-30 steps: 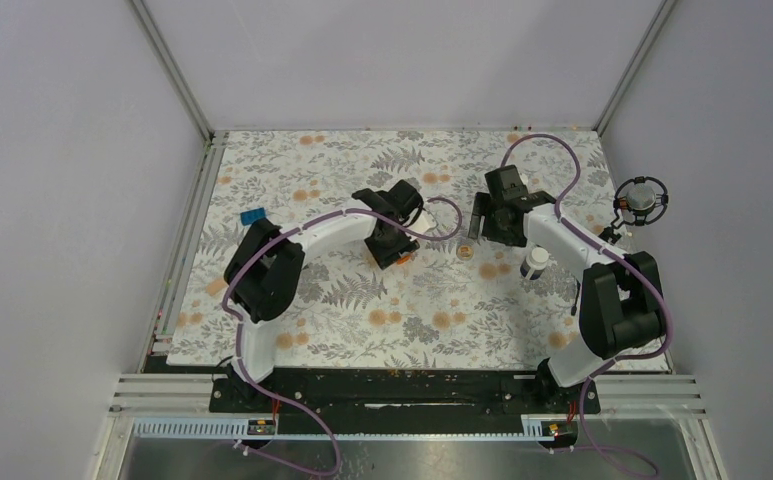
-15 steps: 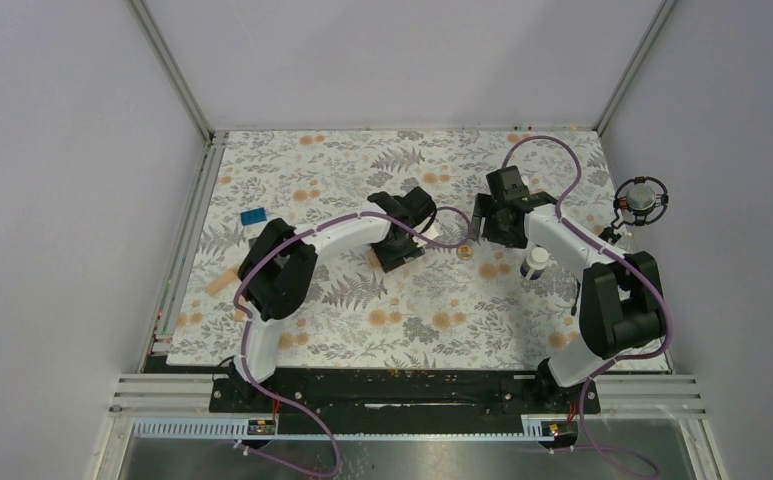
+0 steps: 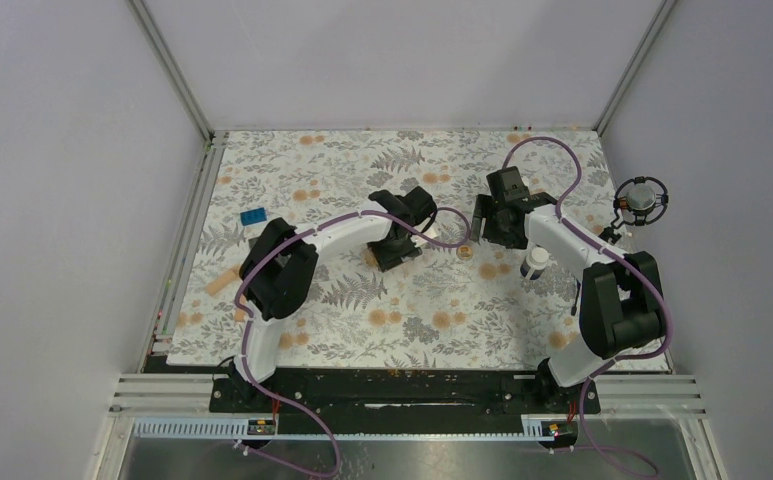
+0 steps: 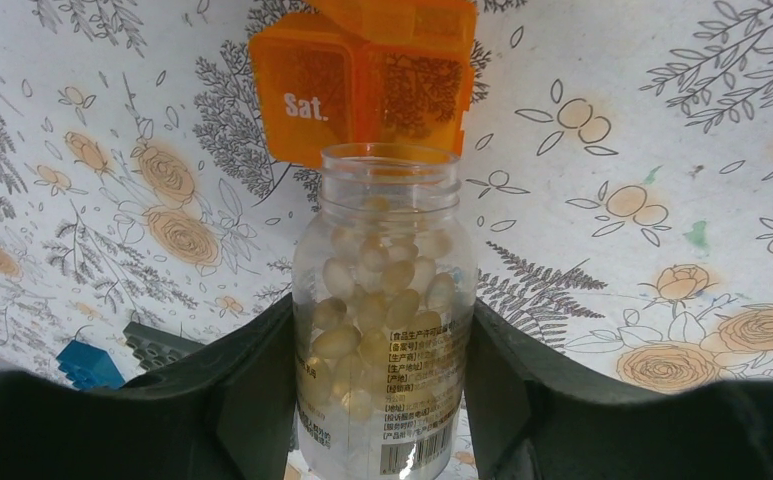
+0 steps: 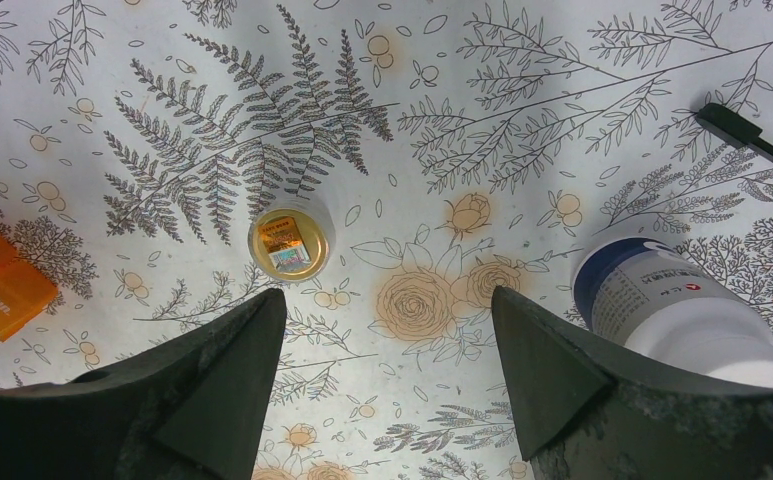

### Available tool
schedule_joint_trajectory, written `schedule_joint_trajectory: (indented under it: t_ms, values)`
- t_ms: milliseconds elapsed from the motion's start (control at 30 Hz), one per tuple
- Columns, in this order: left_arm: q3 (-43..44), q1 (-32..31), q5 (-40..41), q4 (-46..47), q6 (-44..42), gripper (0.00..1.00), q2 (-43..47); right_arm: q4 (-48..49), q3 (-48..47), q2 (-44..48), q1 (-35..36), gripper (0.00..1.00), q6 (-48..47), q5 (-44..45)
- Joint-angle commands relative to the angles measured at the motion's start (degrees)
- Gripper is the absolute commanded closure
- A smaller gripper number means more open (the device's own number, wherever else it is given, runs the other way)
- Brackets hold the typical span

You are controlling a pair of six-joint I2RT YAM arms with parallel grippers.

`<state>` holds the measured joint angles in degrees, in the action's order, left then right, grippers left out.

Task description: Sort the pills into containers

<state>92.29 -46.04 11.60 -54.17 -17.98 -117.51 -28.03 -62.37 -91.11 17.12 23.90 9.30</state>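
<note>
My left gripper [image 4: 382,312] is shut on a clear bottle [image 4: 387,300] full of pale tan pills [image 4: 367,305]; the bottle has no cap and its mouth points at the translucent orange box [image 4: 362,85]. That box lies with its "Sat." lid swung open. In the top view the left gripper [image 3: 397,248] hangs mid-table over the orange box [image 3: 370,256]. My right gripper [image 5: 387,300] is open above the mat. A small round gold cap [image 5: 290,243] lies ahead of it, and a white-and-dark bottle [image 5: 662,310] stands beside its right finger.
A blue brick [image 4: 90,365] and a dark grey studded plate [image 4: 162,345] show at the left wrist view's lower left. The top view shows the blue brick [image 3: 253,217] at the mat's left and a tan piece [image 3: 220,283] nearer the front. Frame posts line the table edges.
The left arm has swung a little to the right with the bottle kept almost in place, uncovering more of the tan piece at the left. The right arm has stayed still.
</note>
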Motion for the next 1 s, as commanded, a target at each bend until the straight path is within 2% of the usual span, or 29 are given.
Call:
schedule_joint_trajectory:
  t_ms: [0, 733, 967]
  values:
    - [3.51, -0.36, 3.52, -0.85, 1.07, 1.00, -0.38, -0.55, 0.34, 1.32, -0.54, 0.18, 0.71, -0.90]
    - [5.54, -3.10, 12.23, -3.82, 0.51, 1.00, -3.25, -0.51, 0.15, 0.39, -0.68, 0.18, 0.58, -1.37]
    - [5.54, -3.17, 11.41, -3.69, 0.83, 1.00, -2.82, -0.50, 0.05, 0.15, -0.76, 0.18, 0.62, -1.57]
